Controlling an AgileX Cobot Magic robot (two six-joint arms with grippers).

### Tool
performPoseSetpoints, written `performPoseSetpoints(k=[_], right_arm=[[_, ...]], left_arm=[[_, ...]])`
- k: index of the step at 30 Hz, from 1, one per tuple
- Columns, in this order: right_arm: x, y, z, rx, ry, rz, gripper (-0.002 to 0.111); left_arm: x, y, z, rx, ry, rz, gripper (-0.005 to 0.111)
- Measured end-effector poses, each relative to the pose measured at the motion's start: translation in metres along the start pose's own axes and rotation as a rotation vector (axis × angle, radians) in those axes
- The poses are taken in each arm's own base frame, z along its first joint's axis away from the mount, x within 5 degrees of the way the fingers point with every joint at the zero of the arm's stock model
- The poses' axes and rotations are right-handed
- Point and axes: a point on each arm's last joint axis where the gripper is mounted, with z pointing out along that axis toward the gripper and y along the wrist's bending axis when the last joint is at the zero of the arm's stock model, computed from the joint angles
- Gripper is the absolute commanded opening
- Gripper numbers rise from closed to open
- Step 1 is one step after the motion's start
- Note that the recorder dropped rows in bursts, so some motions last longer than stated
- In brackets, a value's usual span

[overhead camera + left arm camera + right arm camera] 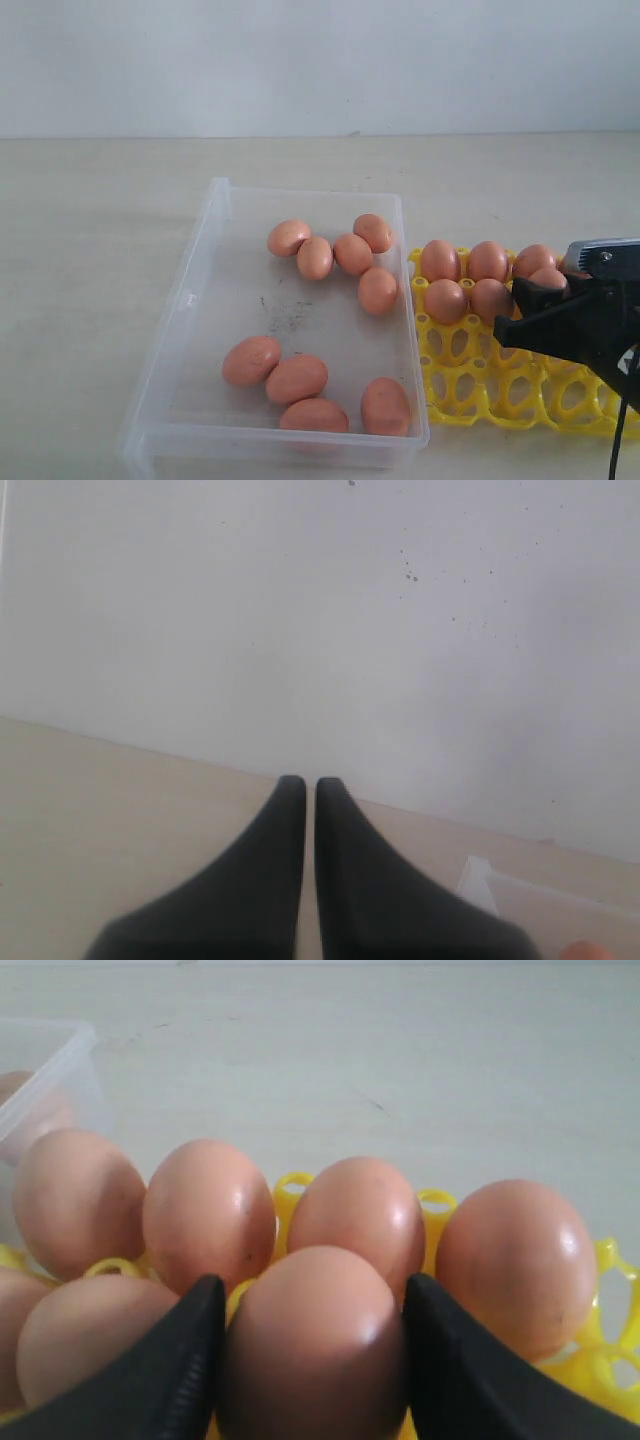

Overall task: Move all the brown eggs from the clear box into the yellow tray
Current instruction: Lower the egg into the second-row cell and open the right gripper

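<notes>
Right end effector (pixel 312 1295) pinches brown egg (pixel 315 1355) at waist; likely fragile, slick: keep your squeeze gentle. Left end effector (pixel 311 785) pressed together.

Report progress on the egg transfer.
Done: six brown eggs sit in the yellow tray. In hand: the right pincer grips a seventh egg at the tray's second row. Left: nine eggs lie in the clear box; the left pincer is shut, holding nothing.
</notes>
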Motion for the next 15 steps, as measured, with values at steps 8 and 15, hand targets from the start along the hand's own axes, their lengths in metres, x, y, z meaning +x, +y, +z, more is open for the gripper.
performPoseSetpoints(k=[8,15], right_arm=[[0.000,0.000,0.000,0.003,-0.004,-0.027,0.000],[-0.008,0.003,0.019,0.006,0.026,-0.046,0.000]], left_arm=[[0.000,0.000,0.000,0.000,0.000,0.000,0.004],[0.000,0.000,0.000,0.000,0.000,0.000,0.004]])
